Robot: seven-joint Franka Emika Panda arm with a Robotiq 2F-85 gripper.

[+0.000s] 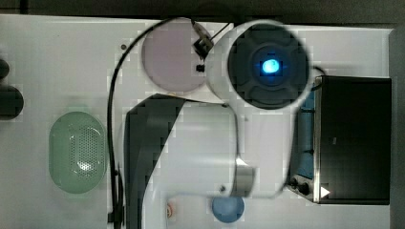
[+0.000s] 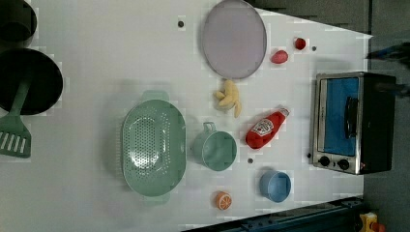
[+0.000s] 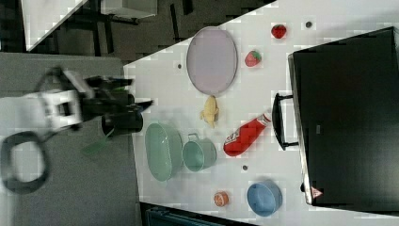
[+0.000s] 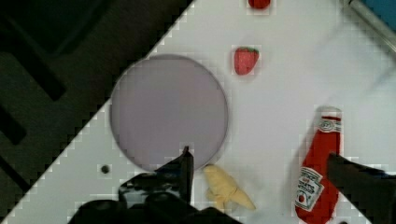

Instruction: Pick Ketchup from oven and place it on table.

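Note:
The ketchup (image 2: 265, 128) is a red squeeze bottle with a white label and cap. It lies on its side on the white table (image 2: 96, 72), in front of the oven (image 2: 350, 123), whose blue glass door looks shut. In the wrist view my gripper (image 4: 258, 156) hangs open high above the table. The ketchup (image 4: 320, 168) lies just inside one dark finger (image 4: 359, 179), and the other finger (image 4: 182, 170) is over the plate's edge. Nothing is held. In the top view my arm (image 1: 270, 64) covers the middle of the table beside the oven (image 1: 353, 138).
A lilac plate (image 2: 234, 38), a banana (image 2: 229, 96), two strawberries (image 2: 279, 56), a green mug (image 2: 215, 149), a green colander (image 2: 153, 145), a blue bowl (image 2: 275, 185) and an orange half (image 2: 223, 199) lie around the bottle. Black pans (image 2: 29, 79) and a green spatula (image 2: 14, 137) sit at the left view's left edge.

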